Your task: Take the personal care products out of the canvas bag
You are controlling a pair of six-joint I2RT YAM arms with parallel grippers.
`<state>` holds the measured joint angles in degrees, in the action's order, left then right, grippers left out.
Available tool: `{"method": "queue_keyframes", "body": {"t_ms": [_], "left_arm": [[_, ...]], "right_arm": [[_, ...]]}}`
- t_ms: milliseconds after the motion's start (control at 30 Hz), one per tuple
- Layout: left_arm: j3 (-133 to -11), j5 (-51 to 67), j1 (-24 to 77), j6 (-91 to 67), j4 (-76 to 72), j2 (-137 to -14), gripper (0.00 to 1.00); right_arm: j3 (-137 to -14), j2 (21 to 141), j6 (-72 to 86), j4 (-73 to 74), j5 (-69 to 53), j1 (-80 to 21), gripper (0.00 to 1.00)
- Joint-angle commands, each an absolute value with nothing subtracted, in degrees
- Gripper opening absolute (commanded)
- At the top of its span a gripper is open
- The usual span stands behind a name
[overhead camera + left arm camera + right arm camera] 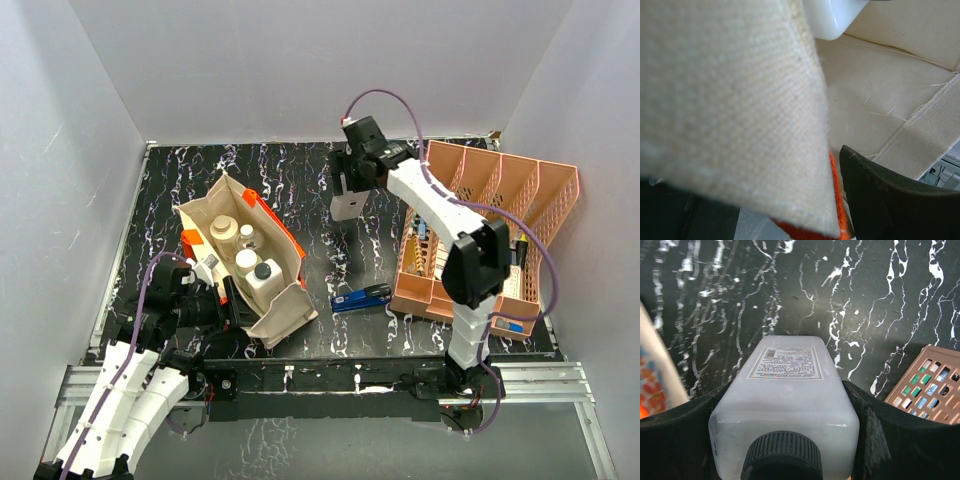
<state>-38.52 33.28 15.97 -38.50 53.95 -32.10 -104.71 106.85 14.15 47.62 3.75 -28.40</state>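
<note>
At rear centre of the black marbled table (pixel 260 165): right gripper (pixel 347 192), jaws clamped on the flanks of a white squarish bottle (pixel 785 395). Its black ribbed cap (pixel 782 457) points toward the wrist camera, with the printed label on the face turned to that camera. This bottle is outside the bag, held over bare tabletop.

Left of centre: canvas bag (pixel 285 310), beige, orange strap (pixel 264 212), mouth open upward. Contents seen from above:
- cream cylinder (pixel 224 229);
- small pale bottle (pixel 247 238) just beside it;
- round white-topped bottle (pixel 245 260), kind unclear at this size;
- second white bottle (pixel 264 275) with a black cap, nearest the front.

At the bag's near-left rim: left gripper (pixel 225 293). Its wrist view is filled with canvas weave and an orange edge. One dark finger (pixel 890 200) shows against the inner cloth. Whether the jaws pinch the cloth cannot be told.

Right of the bag, apart from it: blue-black stapler (pixel 360 298).

Right edge: salmon-pink organizer (pixel 500 190), with small cartons in its low front compartments.
</note>
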Motion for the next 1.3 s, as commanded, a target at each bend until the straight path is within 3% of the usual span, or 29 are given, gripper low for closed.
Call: {"method": "queue_keyframes", "body": {"t_ms": [0,200,500,633,800,967,1033,1267], "left_arm": [[-40.26,33.80,16.11,-37.29,56.47,-32.44,0.70],[-40.68,33.58,16.13,-37.31,57.06,-32.15,0.70],[-41.21,33.37,16.10,-36.70,57.84,-32.32,0.71],[-41.18,33.44,16.08,-36.30,57.61,-32.88,0.71],[-41.14,33.57,16.13,-36.29,57.09,-33.28,0.71],[-41.08,33.99,16.15,-36.19,57.25,-33.09,0.75],[-40.97,34.27,16.14,-35.93,57.36,-32.87,0.76],[-39.60,34.82,16.14,-35.55,56.82,-32.94,0.78]], "right_arm": [[-115.95,110.19,9.39,42.71,10.11,-29.26,0.08],[-127.90,121.01,8.24,47.42,11.44,-29.27,0.08],[-131.94,127.23,7.62,49.16,11.82,-29.27,0.08],[-132.64,128.68,7.14,49.77,11.49,-29.18,0.13],[-134.17,130.56,6.77,50.71,11.67,-29.18,0.39],[-136.60,130.65,6.71,51.68,14.38,-29.18,0.87],[-137.01,129.61,6.69,51.90,14.42,-29.18,0.98],[-130.83,121.59,6.09,51.54,11.86,-29.17,0.99]]}}
